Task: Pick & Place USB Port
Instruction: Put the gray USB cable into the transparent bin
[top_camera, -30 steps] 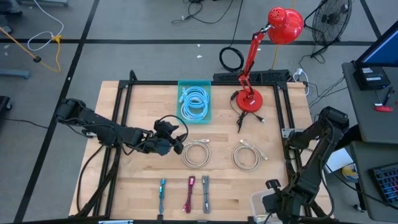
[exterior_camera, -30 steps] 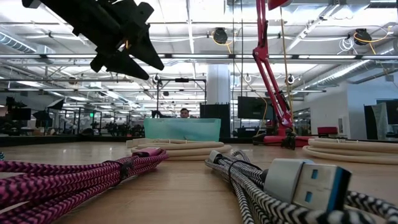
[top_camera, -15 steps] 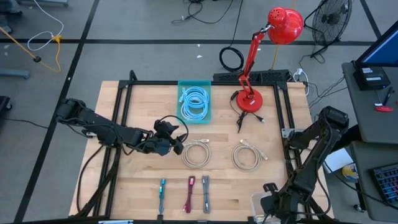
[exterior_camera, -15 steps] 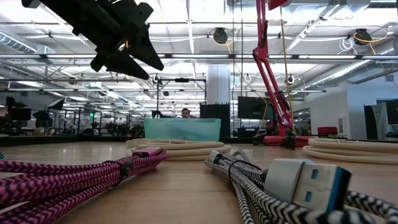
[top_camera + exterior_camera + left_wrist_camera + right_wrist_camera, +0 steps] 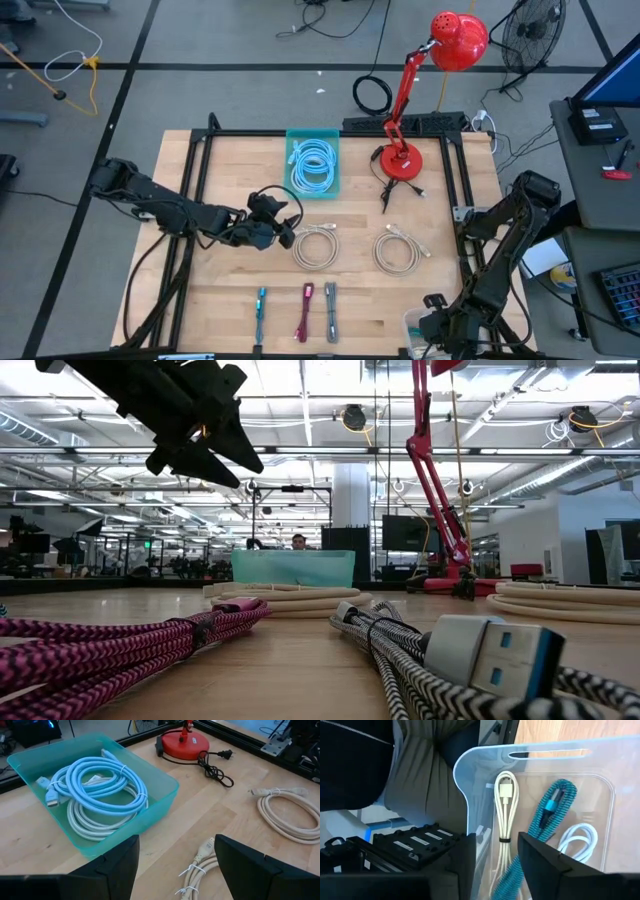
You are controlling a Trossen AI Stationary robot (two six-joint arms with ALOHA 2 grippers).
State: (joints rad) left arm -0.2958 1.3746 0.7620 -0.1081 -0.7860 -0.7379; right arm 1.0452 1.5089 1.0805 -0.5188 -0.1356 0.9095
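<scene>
Op: Fingers first, please. What are yours doing?

Obs: Your left gripper (image 5: 175, 865) has its two dark fingers (image 5: 112, 865) spread wide with nothing between them. It hangs above the wooden table (image 5: 230, 165), just beside the near cream cable coil (image 5: 316, 247). Your right gripper (image 5: 492, 865) sits at the table's near right corner, over a clear plastic bin (image 5: 485, 765). Its fingers stand apart with a gap between them, and nothing is gripped.

Op: Where are the USB cables?

Obs: Three bundled ones lie in a row along the near edge of the table: a blue cable (image 5: 260, 312), a pink braided cable (image 5: 305, 310) and a black-and-white braided cable (image 5: 330, 310). In the low view the last one's silver USB plug (image 5: 490, 653) lies right at the camera. Inside the clear bin you can see a white cable (image 5: 504, 815), a teal braided cable (image 5: 547, 817) and another white loop (image 5: 577, 840).

Op: Anything else on the table?

Obs: A teal tray (image 5: 165, 795) at the far side holds a light blue cable (image 5: 100, 782) on top of a white one. A second cream coil (image 5: 398, 252) lies right of the first, and the red desk lamp (image 5: 403, 160) stands at the far right.
</scene>
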